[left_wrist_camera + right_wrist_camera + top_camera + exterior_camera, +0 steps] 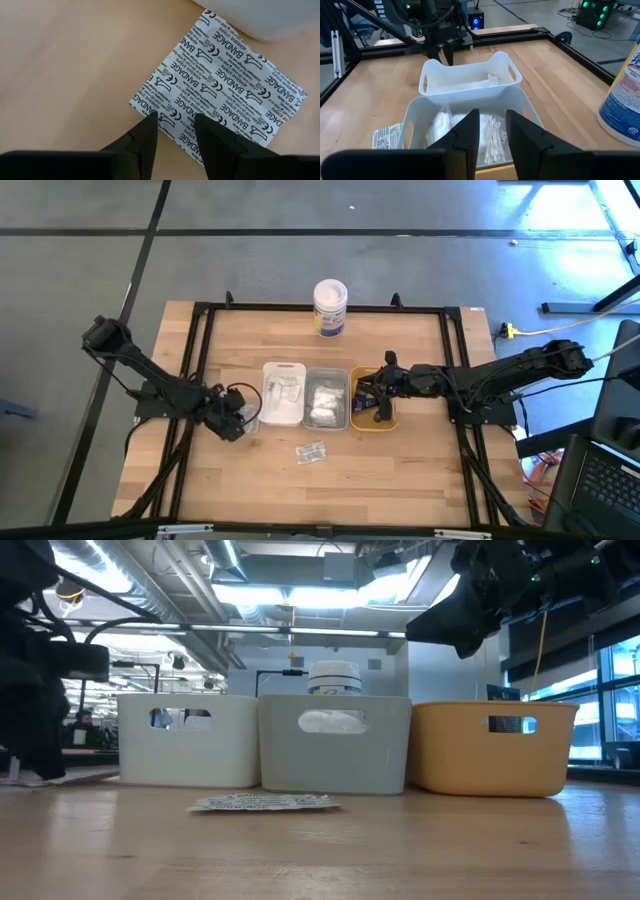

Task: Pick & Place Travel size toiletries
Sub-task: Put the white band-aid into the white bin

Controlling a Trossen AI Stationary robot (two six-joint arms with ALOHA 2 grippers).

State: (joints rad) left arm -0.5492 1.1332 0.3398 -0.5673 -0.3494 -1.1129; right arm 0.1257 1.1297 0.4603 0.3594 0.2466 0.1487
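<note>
A flat white sachet (225, 85) printed "BANDAGE" lies on the wood beside the white tray's (283, 415) near left corner. My left gripper (176, 122) points steeply down over it, open, with both fingertips above the sachet's edge. A second printed sachet (312, 451) lies flat in front of the grey tray (327, 420). The white tray holds sachets and the grey tray holds white wrapped bundles (465, 132). My right gripper (490, 132) hangs open and empty over the orange tray (356, 420), which holds dark items. My left gripper comes at the bandage sachet from above, its two fingertips (150, 125) standing apart over the sachet's edge (165, 107) nearest the wrist. The sachet lies flat on the table. I cannot tell whether the fingertips touch it.
A tall white tub (330, 306) with a blue label stands at the table's far edge behind the trays. The three trays sit side by side mid-table. A black frame (200, 360) runs around the work area. Bare wood lies in front of the trays.
</note>
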